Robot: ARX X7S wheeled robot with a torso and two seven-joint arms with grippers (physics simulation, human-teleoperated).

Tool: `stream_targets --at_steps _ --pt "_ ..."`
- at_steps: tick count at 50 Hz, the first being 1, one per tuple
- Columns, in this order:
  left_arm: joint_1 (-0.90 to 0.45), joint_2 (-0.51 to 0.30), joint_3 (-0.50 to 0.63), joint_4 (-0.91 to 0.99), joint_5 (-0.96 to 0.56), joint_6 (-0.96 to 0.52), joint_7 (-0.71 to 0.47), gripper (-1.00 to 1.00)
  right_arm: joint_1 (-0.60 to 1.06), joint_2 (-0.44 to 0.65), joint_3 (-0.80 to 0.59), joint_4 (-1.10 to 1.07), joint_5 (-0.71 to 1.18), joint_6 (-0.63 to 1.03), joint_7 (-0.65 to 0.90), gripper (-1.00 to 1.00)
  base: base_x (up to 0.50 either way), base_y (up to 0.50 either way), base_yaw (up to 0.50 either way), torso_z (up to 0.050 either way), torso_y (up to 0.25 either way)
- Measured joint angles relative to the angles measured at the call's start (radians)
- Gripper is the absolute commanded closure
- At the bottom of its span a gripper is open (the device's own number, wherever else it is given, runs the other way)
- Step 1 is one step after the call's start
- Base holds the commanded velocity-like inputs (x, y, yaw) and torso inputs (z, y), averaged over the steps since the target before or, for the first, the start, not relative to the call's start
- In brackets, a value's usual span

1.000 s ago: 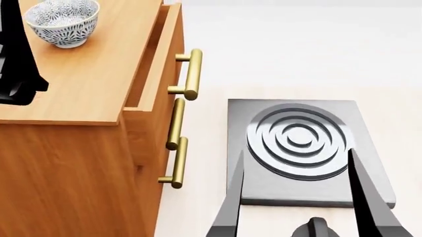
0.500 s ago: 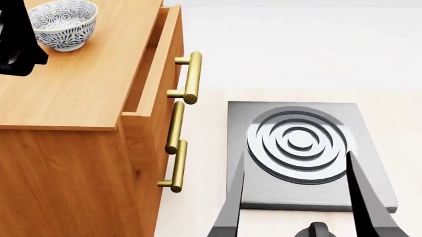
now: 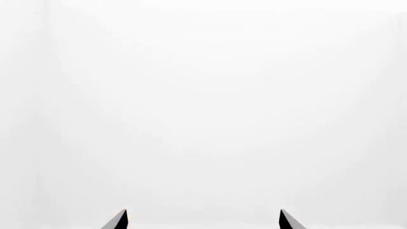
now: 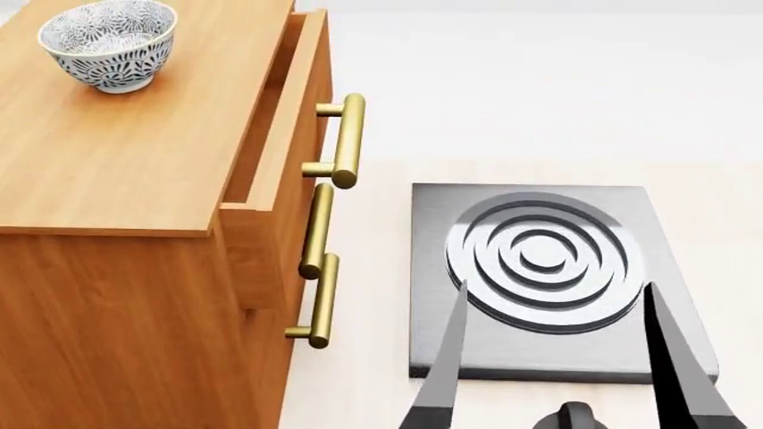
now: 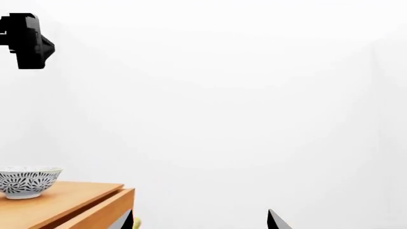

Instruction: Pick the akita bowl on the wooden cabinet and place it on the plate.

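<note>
The akita bowl (image 4: 107, 43), white with a dense dark leaf pattern, stands upright at the far left of the wooden cabinet (image 4: 143, 152) top. It also shows in the right wrist view as the bowl (image 5: 28, 181) on the cabinet (image 5: 70, 205). My right gripper (image 4: 556, 286) is open and empty, low and to the right of the cabinet, over the stove. Its fingertips (image 5: 270, 217) stand wide apart. In the left wrist view my left gripper (image 3: 203, 211) is open, with only white background in front. The plate is out of view.
A dark square stove (image 4: 441, 223) with a ring burner lies on the pale floor to the right of the cabinet. The top drawer (image 4: 286, 116) stands slightly pulled out, with brass bar handles (image 4: 346, 138) sticking out. A black arm part (image 5: 26, 40) hangs high above the bowl.
My left arm has risen out of the head view's left edge, uncovering the bowl. My right gripper's fingers have shifted slightly right and lower in the view.
</note>
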Motion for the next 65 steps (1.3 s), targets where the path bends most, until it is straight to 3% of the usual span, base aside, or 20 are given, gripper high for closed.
stream_targets --at_steps 24,30,48,57,65 --pt "-0.496 0.142 0.094 -1.061 0.161 0.346 0.295 -1.0 -0.023 0.026 0.015 0.014 0.0 -0.027 0.007 -1.0 0.0 0.0 0.0 0.0 0.0" --pt "-0.584 0.171 0.1 -1.242 0.204 0.383 0.348 -1.0 -0.026 0.026 0.016 0.016 -0.003 -0.03 0.006 -1.0 0.0 0.0 0.0 0.0 0.0" --pt "-0.698 0.199 0.008 -1.426 0.423 0.246 0.428 -1.0 -0.035 0.024 0.019 0.015 -0.014 -0.037 0.0 -1.0 0.0 0.0 0.0 0.0 0.0" --pt "-0.723 0.203 0.069 -1.448 0.468 0.14 0.419 -1.0 -0.038 0.029 0.024 0.012 -0.016 -0.041 -0.001 -1.0 0.0 0.0 0.0 0.0 0.0" --pt "-0.719 0.202 0.006 -1.456 0.54 0.077 0.4 -1.0 -0.041 0.029 0.026 0.012 -0.019 -0.044 -0.002 -1.0 0.0 0.0 0.0 0.0 0.0"
